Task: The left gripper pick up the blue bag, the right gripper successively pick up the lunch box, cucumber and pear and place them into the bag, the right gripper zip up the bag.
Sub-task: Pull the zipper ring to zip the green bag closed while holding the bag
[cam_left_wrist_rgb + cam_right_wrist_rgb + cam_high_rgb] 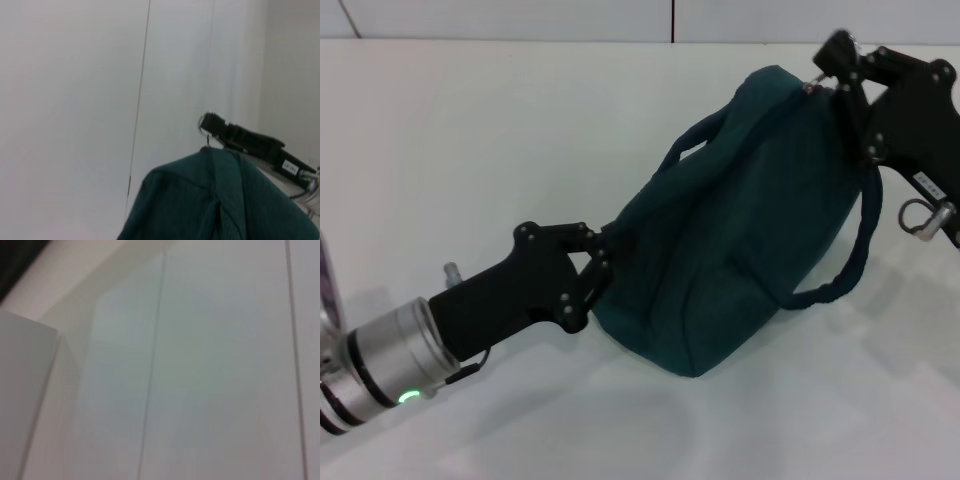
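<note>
Left gripper fingers are pinched shut on the near-left end of the blue bag, fabric bunched right at the tips. Right gripper sits at the far top corner of the bag, tips closed w/ the metal zipper pull right between them. In the left wrist view the same right gripper hangs just over the bag's top ridge, pull dangling under it.

Bag leans over on the white table between the two grippers, one handle up top, the other looping down under the right arm. Plenty of bare table on the left & front.

Zipper line is hard to make out. Lunch box, cucumber, pear: can't see any. Right wrist view shows only pale wall panels.
</note>
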